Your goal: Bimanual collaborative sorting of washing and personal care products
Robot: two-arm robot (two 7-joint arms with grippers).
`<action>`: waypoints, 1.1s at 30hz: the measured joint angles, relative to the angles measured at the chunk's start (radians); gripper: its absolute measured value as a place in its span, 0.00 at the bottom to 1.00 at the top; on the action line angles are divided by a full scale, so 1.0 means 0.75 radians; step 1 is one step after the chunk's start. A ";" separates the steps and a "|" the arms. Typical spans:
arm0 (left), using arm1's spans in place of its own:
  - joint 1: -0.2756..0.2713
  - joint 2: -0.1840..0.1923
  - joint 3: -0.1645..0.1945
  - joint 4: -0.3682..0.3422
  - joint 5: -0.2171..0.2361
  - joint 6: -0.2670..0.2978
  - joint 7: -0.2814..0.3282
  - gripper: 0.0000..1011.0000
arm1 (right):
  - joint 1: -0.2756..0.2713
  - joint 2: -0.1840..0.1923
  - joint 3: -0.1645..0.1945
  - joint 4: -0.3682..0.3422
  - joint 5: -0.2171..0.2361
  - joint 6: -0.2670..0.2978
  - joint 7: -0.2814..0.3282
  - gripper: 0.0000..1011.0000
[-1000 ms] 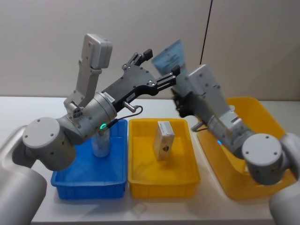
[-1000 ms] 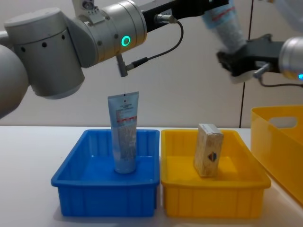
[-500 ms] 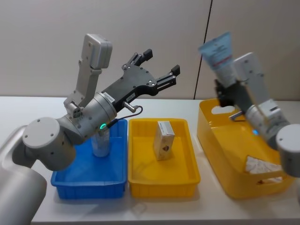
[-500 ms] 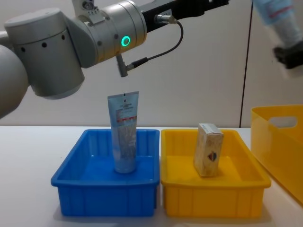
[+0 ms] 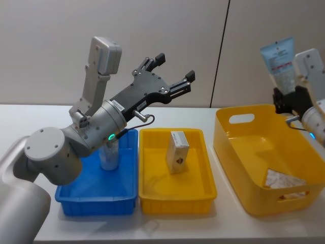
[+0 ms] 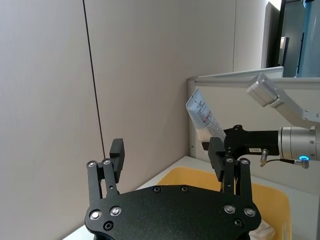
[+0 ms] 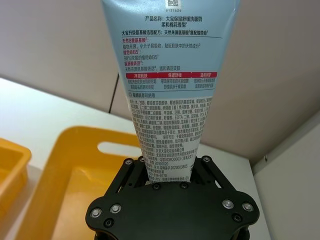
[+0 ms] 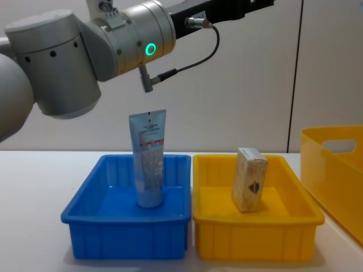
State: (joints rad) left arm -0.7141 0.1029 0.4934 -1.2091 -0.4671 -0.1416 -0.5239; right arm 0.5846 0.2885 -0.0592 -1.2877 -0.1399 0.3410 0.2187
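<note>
Light-blue tube (image 7: 167, 85), white-red print, upright in right pincer (image 7: 170, 167).

Arms: light-grey rounded joint housings, green ring LED on left forearm (image 8: 150, 49), thin black cable looped beside it. Gripper bodies: flat black plates with silver screws, black fingers (image 6: 117, 152).

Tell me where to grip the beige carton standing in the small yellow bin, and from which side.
Grip the beige carton by its upper half, coming from above: it stands upright and slightly tilted in the small yellow bin, top exposed, walls shielding its base.
</note>
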 joint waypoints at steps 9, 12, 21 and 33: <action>0.000 0.000 0.000 0.000 0.000 0.000 0.000 0.99 | 0.060 0.046 0.000 0.065 0.010 0.125 0.100 0.23; 0.000 0.000 0.000 0.000 0.000 0.000 0.000 0.99 | 0.084 0.063 -0.017 0.093 0.010 0.165 0.144 0.24; 0.000 0.000 0.000 0.000 0.000 0.000 0.000 0.99 | 0.169 0.111 -0.103 0.190 -0.002 0.266 0.295 0.24; 0.000 0.000 0.000 0.000 0.000 0.000 0.000 0.99 | 0.290 0.147 -0.251 0.340 -0.043 0.328 0.473 0.26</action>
State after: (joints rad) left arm -0.7140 0.1028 0.4934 -1.2091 -0.4672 -0.1417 -0.5238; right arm 0.8021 0.3990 -0.2474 -1.0325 -0.1718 0.5870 0.5731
